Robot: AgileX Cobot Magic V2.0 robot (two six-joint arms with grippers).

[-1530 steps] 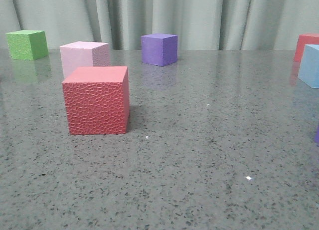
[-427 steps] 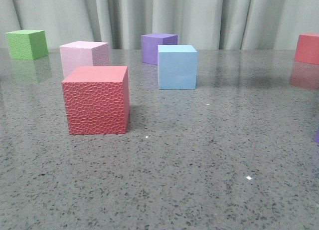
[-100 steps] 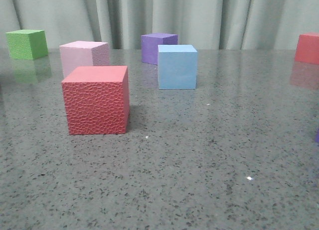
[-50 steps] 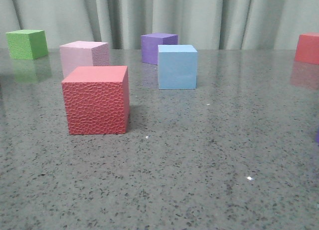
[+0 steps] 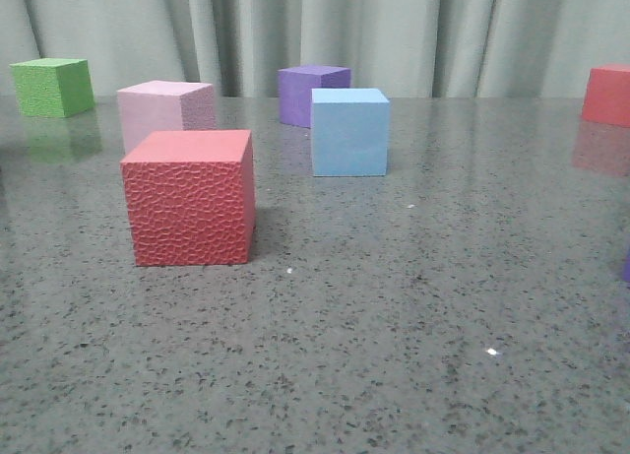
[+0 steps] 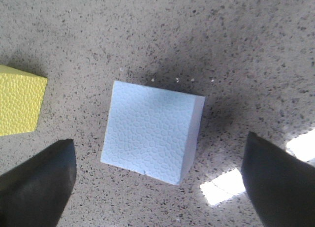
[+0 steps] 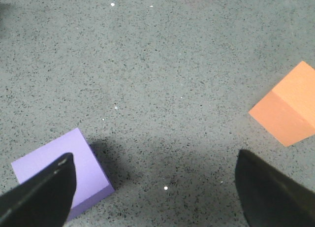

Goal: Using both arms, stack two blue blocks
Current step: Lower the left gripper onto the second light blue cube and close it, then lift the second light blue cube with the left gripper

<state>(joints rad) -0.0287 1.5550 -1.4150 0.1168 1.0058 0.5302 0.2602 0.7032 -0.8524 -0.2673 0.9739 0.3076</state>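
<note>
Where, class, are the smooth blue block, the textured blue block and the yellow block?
smooth blue block (image 5: 348, 139), front view, front face.
textured blue block (image 6: 147, 129), left wrist view, top face.
yellow block (image 6: 18, 105), left wrist view, top face.

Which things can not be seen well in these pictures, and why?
- Both arms: not in the front view at all.
- Left gripper: only its fingertips show, cut by the wrist view's edge.
- Purple block: partly behind a right finger.
- Yellow block: cut off by the frame edge.
- Second blue block: only in the left wrist view, so its place relative to the first is unknown.
</note>
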